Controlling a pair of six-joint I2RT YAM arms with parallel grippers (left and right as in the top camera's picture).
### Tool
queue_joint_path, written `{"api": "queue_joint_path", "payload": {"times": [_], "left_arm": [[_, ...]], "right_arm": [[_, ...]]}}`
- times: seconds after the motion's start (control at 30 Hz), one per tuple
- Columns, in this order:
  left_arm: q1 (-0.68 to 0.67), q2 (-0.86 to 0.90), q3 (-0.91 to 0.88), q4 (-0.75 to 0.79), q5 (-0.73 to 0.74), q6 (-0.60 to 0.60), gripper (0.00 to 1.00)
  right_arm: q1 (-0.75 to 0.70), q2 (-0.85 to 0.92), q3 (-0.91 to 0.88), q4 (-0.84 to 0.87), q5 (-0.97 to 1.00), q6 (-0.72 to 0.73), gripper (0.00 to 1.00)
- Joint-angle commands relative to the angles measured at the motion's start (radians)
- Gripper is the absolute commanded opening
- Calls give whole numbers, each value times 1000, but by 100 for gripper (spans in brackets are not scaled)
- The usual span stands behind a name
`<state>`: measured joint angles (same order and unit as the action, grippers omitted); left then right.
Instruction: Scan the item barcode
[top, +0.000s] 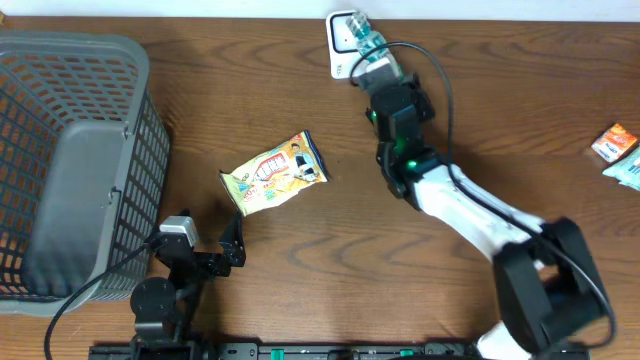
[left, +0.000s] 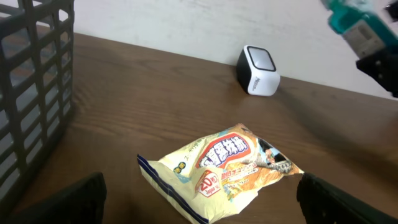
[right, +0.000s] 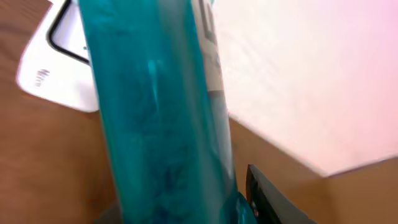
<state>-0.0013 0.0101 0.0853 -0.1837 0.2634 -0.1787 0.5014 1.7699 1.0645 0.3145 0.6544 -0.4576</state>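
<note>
The item, a teal translucent bottle with a white label, is held at the table's far edge with my right gripper shut on it. It hangs right beside the white barcode scanner. In the right wrist view the bottle fills the frame, the scanner lies behind it at the upper left, and one dark fingertip shows beside it. No barcode shows. My left gripper stands open and empty near the front edge. A yellow snack bag lies flat on the table just ahead of it.
A grey mesh basket fills the left side of the table. An orange packet and a pale green packet lie at the far right edge. From the left wrist, the scanner stands near the back wall.
</note>
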Motion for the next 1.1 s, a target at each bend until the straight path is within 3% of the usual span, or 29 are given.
{"api": "queue_joint_path", "payload": {"times": [0.0,0.17,0.6,0.73,1.07], "left_arm": [[-3,-6,-21,-18,13,10,98],[-3,-6,-21,-18,13,10,98],[-3,-6,-21,-18,13,10,98],[-3,-6,-21,-18,13,10,98],[-3,-6,-21,-18,13,10,98]], "right_arm": [[-8,116,77,119,95,-294,19],[-16,311,222,267,150,-463,16],[-39,680,668,268,154,-698,18],[-51,716,702,274,192,-777,16],[-76,715,702,303,236,-785,16]]}}
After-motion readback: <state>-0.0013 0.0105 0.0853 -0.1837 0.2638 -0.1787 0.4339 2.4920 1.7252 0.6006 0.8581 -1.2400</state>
